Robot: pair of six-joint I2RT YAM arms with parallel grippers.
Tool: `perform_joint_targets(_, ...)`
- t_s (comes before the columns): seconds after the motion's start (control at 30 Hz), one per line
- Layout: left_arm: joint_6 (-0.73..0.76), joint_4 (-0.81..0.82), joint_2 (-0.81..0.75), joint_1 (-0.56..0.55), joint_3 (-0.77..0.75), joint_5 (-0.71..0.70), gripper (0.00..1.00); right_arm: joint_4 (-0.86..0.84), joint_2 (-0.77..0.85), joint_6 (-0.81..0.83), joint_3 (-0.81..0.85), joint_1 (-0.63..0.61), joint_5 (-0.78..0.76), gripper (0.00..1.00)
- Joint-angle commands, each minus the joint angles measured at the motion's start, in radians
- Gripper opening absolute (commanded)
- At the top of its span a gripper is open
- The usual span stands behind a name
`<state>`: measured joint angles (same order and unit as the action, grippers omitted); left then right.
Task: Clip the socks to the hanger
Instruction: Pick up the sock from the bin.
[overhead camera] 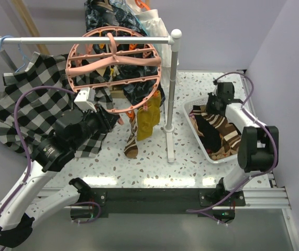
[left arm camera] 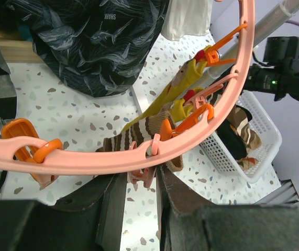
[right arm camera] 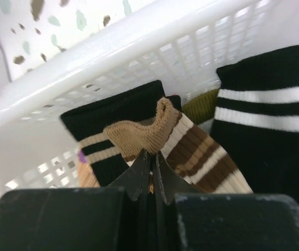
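- Hanger (overhead camera: 86,61): salmon-pink ring w/ crossbars, hooked on white rail (overhead camera: 60,40), far-centre of table, hanging tilted.
- Three socks already clipped on its near-right rim: two mustard yellow socks (overhead camera: 145,120) and brown/cream striped sock (overhead camera: 132,142). All dangle beside the rail's upright post, the striped one lower and nearer.
- Left wrist view: one yellow sock hangs from an orange clip (left arm camera: 214,55), the other from a pink one, and the striped one sits at the rim just right of the gripper.
- Left gripper (left arm camera: 137,201): up at hanger's near rim. Fingers stand apart, one each side of a small pink clip (left arm camera: 141,175). Can't tell if they press on it.
- White mesh basket (right arm camera: 139,57): on the table's right side, well apart from hanger.
- In basket: a 2nd brown/cream striped sock (right arm camera: 196,151) w/ tan cuff, a black sock w/ white stripes (right arm camera: 267,136) to its right, and a black sock w/ tan stripes (right arm camera: 115,112) to its left. An olive bit shows behind them, too little visible to name.
- Top view: the basket socks lie heaped, w/ brown/cream stripes on top.
- Right gripper (right arm camera: 152,159): down inside the basket, fingers together, pinched on the tan cuff of the 2nd brown/cream striped sock.
- Black-and-white checkered shirt (overhead camera: 29,104): hangs at rail's left end.
- Dark patterned garment (overhead camera: 107,21): behind the rail, far side.
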<state>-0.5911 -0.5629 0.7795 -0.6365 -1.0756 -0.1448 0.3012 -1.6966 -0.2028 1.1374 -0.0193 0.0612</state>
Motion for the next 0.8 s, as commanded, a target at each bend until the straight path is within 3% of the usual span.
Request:
perform_joint_targets(0.0,-0.004,0.029,0.006,-0.002,-0.041,0.013,0.00,0.056,0.161,-0.026,0.016,0.002,-0.057,0.00)
perform_joint_targets(0.23,-0.009,0.029,0.003,0.000,-0.052,0.011,0.00,0.099,0.316,-0.061,0.044,0.001,-0.040,0.00)
perform_joint_targets(0.53,-0.013,0.035,0.010,-0.002,-0.060,0.013,0.00,0.029,0.552,-0.069,0.055,-0.022,0.196,0.00)
perform_joint_targets(0.77,-0.013,0.031,0.015,0.000,-0.081,0.011,0.00,0.046,0.698,0.057,0.085,-0.166,0.341,0.00)
